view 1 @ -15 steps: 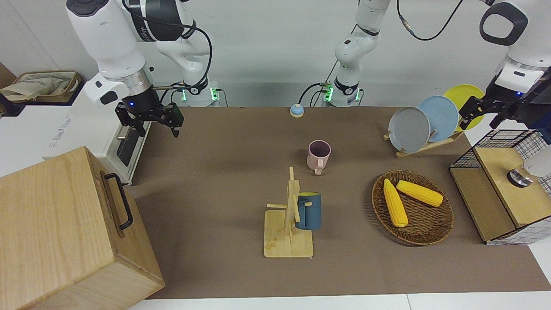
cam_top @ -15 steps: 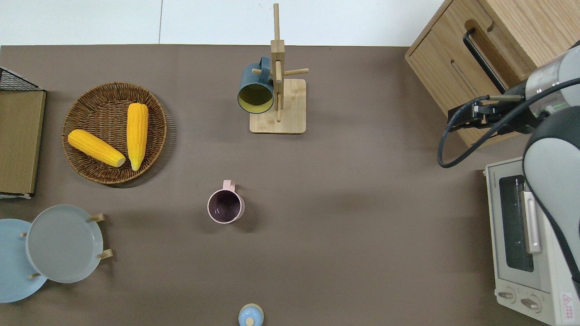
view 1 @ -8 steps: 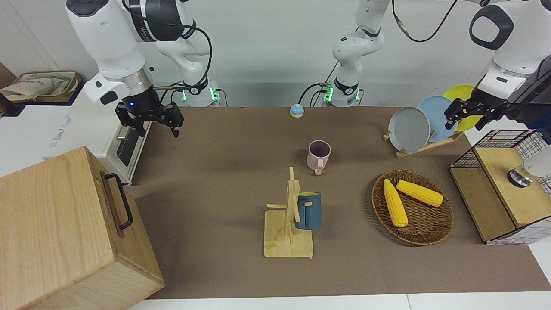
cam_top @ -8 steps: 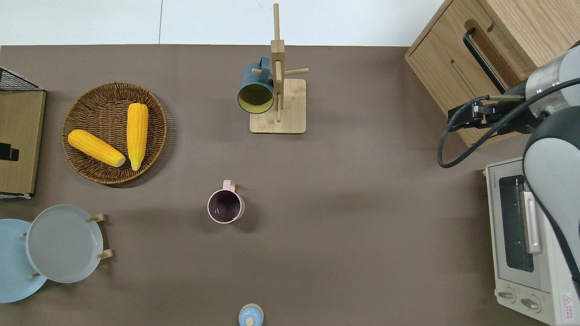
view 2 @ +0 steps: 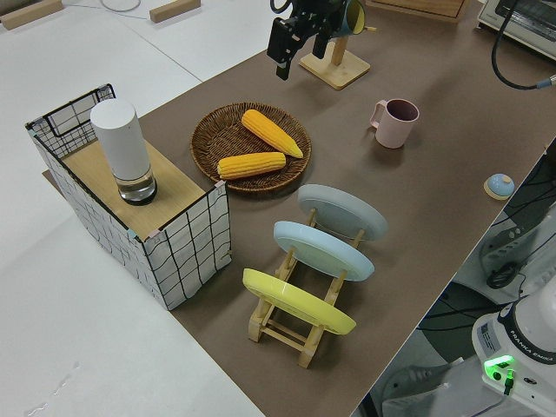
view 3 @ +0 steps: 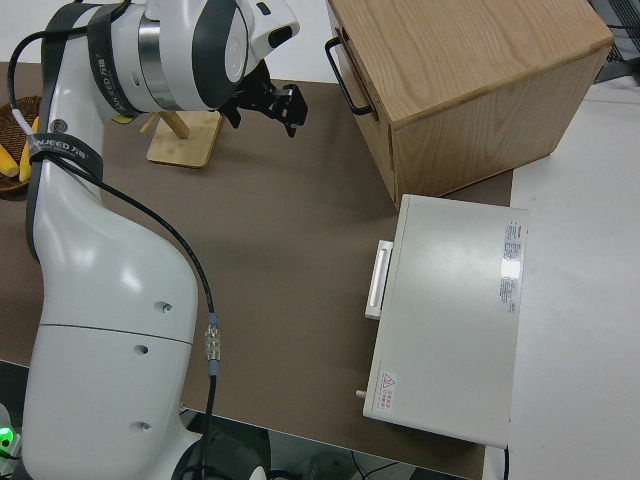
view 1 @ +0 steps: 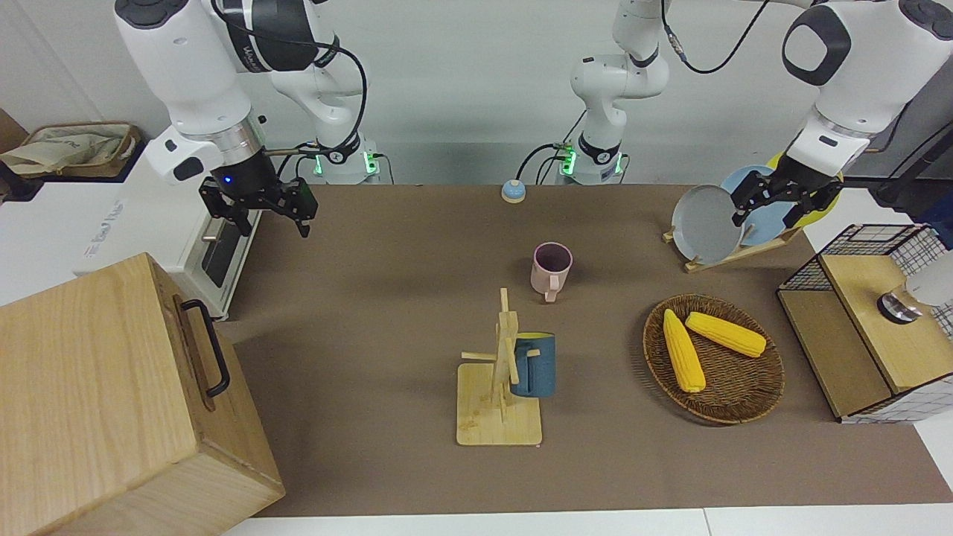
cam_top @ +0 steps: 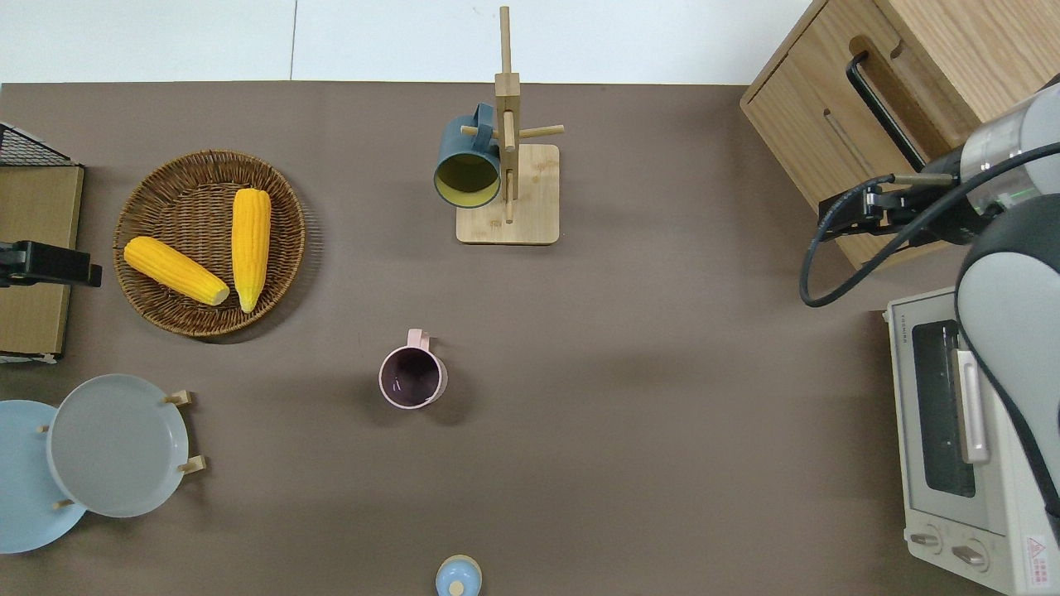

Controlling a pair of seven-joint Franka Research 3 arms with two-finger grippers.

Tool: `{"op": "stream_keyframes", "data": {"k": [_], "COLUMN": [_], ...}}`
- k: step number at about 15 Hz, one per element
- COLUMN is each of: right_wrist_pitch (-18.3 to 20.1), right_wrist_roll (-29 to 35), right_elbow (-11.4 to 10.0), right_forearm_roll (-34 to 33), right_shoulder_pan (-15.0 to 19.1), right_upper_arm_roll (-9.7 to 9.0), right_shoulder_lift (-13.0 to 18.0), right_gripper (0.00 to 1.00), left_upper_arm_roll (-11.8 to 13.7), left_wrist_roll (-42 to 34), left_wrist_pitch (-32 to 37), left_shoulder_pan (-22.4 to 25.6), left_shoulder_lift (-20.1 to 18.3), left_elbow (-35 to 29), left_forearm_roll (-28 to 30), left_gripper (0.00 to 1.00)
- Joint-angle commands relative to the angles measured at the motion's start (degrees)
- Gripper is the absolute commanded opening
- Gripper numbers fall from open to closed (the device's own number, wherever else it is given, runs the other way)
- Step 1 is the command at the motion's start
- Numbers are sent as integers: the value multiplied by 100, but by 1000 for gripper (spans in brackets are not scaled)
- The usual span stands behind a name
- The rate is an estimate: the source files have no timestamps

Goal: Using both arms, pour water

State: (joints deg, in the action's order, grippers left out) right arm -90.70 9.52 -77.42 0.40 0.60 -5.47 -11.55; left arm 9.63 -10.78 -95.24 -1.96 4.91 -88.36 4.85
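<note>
My left gripper (view 1: 767,208) is open and empty, up in the air. In the overhead view (cam_top: 79,269) it is over the edge of the wire crate (cam_top: 33,273), beside the wicker basket; it also shows in the left side view (view 2: 300,39). My right arm is parked, its gripper (view 1: 260,208) open. A pink mug (view 1: 552,269) stands upright mid-table, handle pointing away from the robots. A dark blue mug (view 1: 533,365) hangs on a wooden mug rack (view 1: 499,406). A white cylindrical bottle (view 2: 126,149) stands on the crate's wooden top.
A wicker basket (view 1: 737,402) holds two corn cobs. A plate rack (view 1: 707,223) holds grey, blue and yellow plates. A wooden box with a black handle (view 1: 112,394) and a toaster oven (cam_top: 961,430) stand at the right arm's end. A small blue bell (view 1: 512,191) is near the robots.
My left arm has swung from the crate's end toward the table's middle, and its gripper has come into the overhead view. The right arm has not moved.
</note>
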Motion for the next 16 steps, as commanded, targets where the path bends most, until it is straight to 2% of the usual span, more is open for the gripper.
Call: {"op": "stream_keyframes", "data": {"k": [1,2,3,8,11,16], "right_wrist_pitch": [-123,-123,-123,-123,-123,-123], "right_wrist_roll": [-108,-108,-108,-108,-108,-108], "right_elbow": [-194,-194,-194,-194,-194,-194], "right_forearm_roll": [100,100,100,100,100,100], "right_shoulder_pan": [134,134,134,134,134,134], "right_upper_arm_roll": [-85,-85,-85,-85,-85,-85], "right_shoulder_lift": [144,144,144,144,144,144], "right_gripper": [992,992,992,992,992,992], "left_upper_arm_roll": [845,1004,1032,935,786,777], "left_wrist_roll": [-20,-20,-20,-29,-20,-12], "left_wrist_pitch": [295,304,313,375,366,375], "left_shoulder_pan": [-883,-1059,-1104,-1114,-1114,-1114], "left_shoulder_lift": [19,19,10,10,28,19], "left_elbow": [100,109,100,109,100,100], "left_forearm_roll": [191,191,191,34,-160,-169], "left_gripper": [995,995,995,995,995,995]}}
